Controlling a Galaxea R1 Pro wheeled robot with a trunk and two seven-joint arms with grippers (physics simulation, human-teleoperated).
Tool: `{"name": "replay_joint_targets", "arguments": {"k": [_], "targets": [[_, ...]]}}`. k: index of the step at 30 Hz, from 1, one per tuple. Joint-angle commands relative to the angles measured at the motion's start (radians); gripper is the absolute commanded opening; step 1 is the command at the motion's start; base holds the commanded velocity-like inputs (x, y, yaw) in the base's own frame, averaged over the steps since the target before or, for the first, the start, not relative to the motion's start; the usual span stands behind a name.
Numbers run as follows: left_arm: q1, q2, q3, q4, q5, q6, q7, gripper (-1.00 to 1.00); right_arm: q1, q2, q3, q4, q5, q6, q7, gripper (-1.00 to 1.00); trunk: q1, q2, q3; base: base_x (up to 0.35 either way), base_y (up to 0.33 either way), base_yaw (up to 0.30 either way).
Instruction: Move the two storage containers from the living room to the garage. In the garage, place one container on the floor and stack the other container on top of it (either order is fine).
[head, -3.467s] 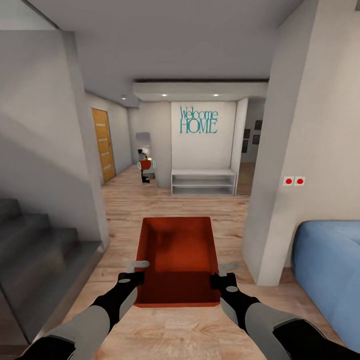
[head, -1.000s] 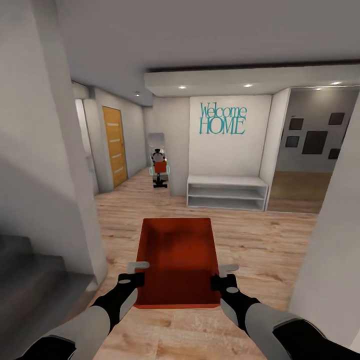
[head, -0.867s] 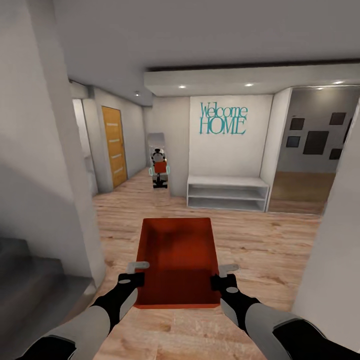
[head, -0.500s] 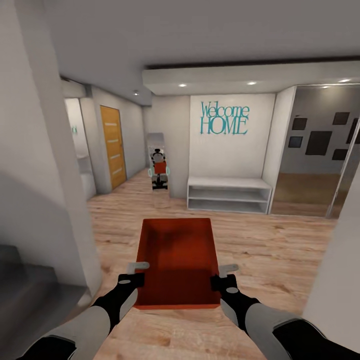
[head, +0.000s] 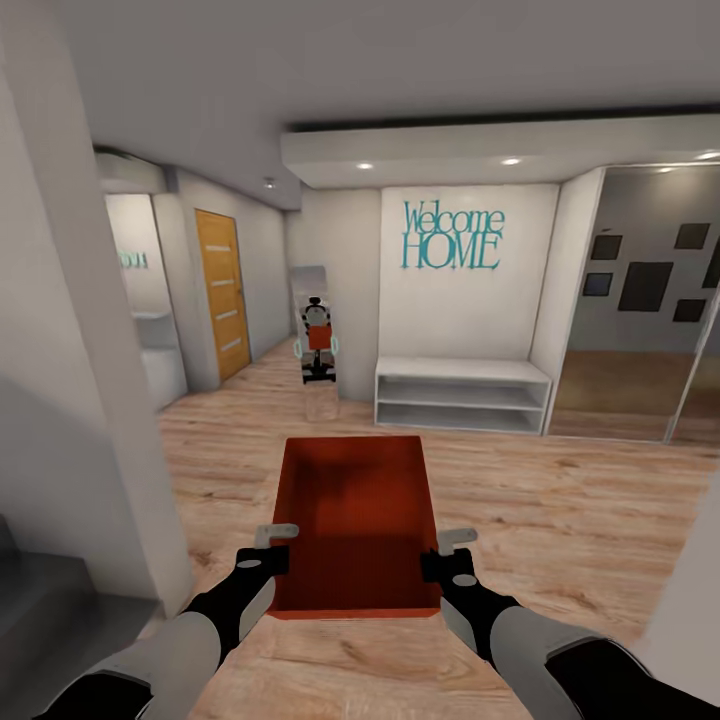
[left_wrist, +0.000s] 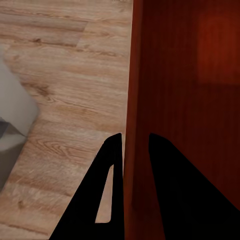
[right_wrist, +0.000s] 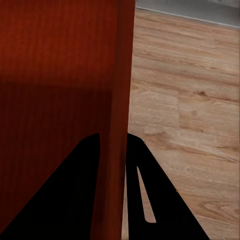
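Carrying one storage container (head: 357, 520) out in front, the robot stands on light wood planks in a hallway facing a "Welcome HOME" sign (head: 452, 236) above a white bench shelf (head: 462, 395). The left gripper (head: 266, 556) pinches the bin's left wall, one finger on each side of it, and the right gripper (head: 449, 560) clamps the right wall likewise. By my reckoning the job is early: no garage concrete in sight, nothing set down or stacked. The orange door (head: 222, 290) may lead there, though I can't tell.
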Motion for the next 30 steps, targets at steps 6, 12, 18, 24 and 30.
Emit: {"name": "replay_joint_targets", "arguments": {"k": [6,12,18,24,30], "targets": [[-0.001,0.04,0.062,-0.002,0.001,0.007,0.011,-1.0,-0.001,-0.008,-0.023,0.0,-0.011,-0.006,-0.004,-1.0,0.001,-0.001,-0.002,0.323,0.0,0.0],[-0.001,0.045,0.062,-0.002,0.001,0.007,0.011,-1.0,-0.001,-0.009,-0.025,-0.001,-0.011,-0.008,-0.004,-1.0,0.001,-0.001,-0.002,0.323,0.0,0.0],[-0.001,0.058,0.062,-0.002,0.003,0.007,0.012,-1.0,-0.001,-0.009,-0.025,-0.001,-0.011,-0.007,-0.004,-1.0,0.001,-0.001,-0.002,0.323,0.0,0.0],[-0.001,0.059,0.061,-0.002,0.003,0.007,0.011,-1.0,-0.001,-0.009,-0.025,-0.001,-0.011,-0.006,-0.004,-1.0,0.001,-0.001,-0.002,0.323,0.0,0.0],[-0.001,0.059,0.062,-0.002,0.002,0.007,0.011,-1.0,-0.001,-0.008,-0.024,0.0,-0.011,-0.006,-0.004,-1.0,0.001,-0.001,-0.002,0.323,0.0,0.0]]}}
